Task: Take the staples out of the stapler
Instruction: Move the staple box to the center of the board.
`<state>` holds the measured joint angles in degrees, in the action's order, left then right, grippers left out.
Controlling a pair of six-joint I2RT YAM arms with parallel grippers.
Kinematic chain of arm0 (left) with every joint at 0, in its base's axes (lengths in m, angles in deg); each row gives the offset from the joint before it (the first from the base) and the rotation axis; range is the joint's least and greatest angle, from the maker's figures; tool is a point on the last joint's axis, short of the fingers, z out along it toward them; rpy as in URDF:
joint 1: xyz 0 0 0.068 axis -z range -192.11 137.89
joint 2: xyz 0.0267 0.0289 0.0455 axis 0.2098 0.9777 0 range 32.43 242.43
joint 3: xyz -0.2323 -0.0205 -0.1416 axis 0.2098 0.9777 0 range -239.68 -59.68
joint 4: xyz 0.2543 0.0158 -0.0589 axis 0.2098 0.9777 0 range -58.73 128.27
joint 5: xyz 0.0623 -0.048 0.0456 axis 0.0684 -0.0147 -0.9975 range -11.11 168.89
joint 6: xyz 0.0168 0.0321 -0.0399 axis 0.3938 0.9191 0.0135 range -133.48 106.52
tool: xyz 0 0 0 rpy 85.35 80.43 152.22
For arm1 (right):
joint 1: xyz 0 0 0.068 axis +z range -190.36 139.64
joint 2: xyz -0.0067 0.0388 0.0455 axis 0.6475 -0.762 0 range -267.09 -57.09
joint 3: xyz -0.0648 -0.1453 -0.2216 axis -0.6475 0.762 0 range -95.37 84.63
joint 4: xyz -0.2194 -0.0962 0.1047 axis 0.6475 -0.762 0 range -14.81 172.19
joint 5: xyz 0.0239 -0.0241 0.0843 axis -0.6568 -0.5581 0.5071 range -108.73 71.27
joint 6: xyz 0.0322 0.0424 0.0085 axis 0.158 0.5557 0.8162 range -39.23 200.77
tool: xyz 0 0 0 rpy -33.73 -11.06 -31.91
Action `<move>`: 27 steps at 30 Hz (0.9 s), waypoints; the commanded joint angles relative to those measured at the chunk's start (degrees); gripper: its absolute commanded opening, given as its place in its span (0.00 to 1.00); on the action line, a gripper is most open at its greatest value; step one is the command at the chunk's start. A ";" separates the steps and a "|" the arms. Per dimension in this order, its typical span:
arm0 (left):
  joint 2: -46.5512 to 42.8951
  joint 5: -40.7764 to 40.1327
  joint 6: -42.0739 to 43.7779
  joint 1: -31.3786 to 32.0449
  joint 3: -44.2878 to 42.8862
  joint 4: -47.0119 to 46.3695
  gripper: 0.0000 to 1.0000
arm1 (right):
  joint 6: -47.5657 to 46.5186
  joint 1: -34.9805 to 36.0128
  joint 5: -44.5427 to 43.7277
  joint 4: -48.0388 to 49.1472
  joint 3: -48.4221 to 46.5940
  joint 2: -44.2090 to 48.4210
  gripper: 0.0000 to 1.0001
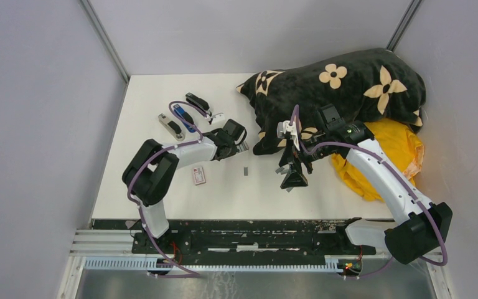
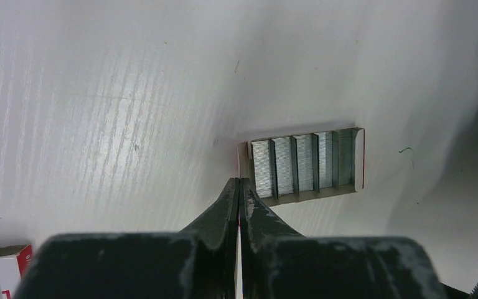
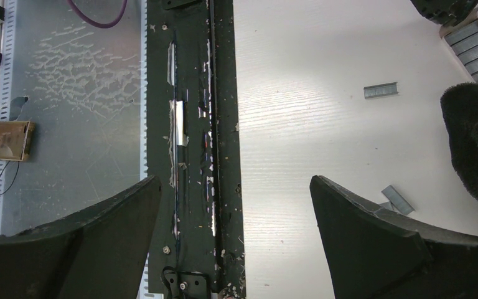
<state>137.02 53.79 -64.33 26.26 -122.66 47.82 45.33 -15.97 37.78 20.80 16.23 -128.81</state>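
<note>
Three staplers lie at the back left: a black one point(image 1: 197, 101), a blue one point(image 1: 183, 118) and a grey one point(image 1: 171, 126). None is held. My left gripper point(image 1: 243, 146) point(image 2: 239, 182) is shut on the thin white-and-red end flap of an open cardboard tray point(image 2: 360, 163) that holds several staples strips point(image 2: 305, 163). One loose staples strip point(image 1: 246, 170) point(image 3: 380, 91) lies mid-table, and another point(image 3: 398, 199) lies by my right finger. My right gripper point(image 1: 294, 185) point(image 3: 234, 179) hangs wide open and empty over the table, in front of the cushion.
A small white-and-red box point(image 1: 199, 175) point(image 2: 0, 271) lies near the left arm. A black flowered cushion point(image 1: 342, 93) and a yellow cloth point(image 1: 398, 156) fill the back right. A dark rail point(image 3: 193, 156) runs along the near edge.
</note>
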 commanded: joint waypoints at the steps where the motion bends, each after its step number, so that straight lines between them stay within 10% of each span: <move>1: -2.79 -1.29 2.41 -0.13 0.85 -2.06 0.03 | -1.12 0.35 1.61 -0.05 -0.42 0.18 0.96; 27: -20.29 8.48 6.09 -0.91 25.99 -22.43 0.03 | -1.14 0.36 2.07 0.04 -0.01 -2.22 0.97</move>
<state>120.87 59.71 -61.07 25.54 -99.91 32.81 45.33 -15.95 38.04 20.80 16.23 -130.58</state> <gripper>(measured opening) 0.037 0.966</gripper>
